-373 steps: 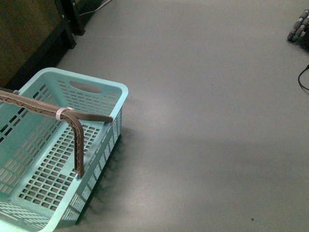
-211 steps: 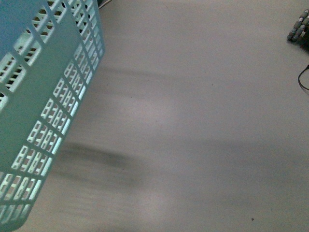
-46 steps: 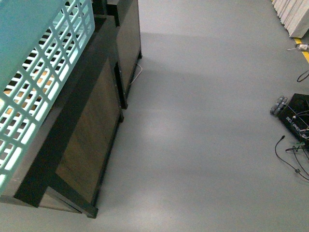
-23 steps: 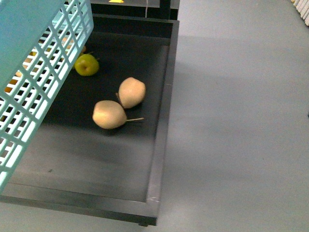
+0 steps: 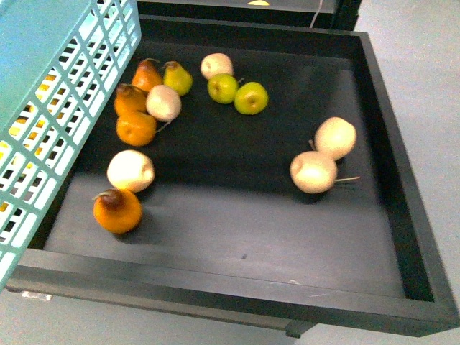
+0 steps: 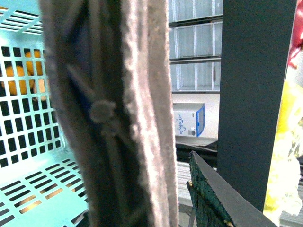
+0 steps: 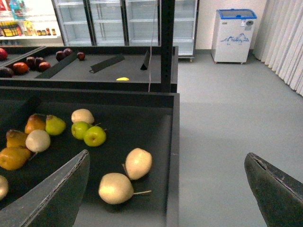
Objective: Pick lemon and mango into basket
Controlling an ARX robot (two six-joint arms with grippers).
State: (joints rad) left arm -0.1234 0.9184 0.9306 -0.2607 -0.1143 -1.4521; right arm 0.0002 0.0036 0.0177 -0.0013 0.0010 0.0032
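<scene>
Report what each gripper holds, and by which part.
Right gripper holds nothing. The basket is carried by its brown handle at the left wrist; the grip itself is hidden.

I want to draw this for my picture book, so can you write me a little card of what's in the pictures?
container: aqua basket, raised at the left edge
stand: black bin holding loose fruit
orange: four orange fruits in view, left side
pale: five pale fruits, two side by side on the right
green: three green fruits, near the back
free arm: right hand open, holding nothing
</scene>
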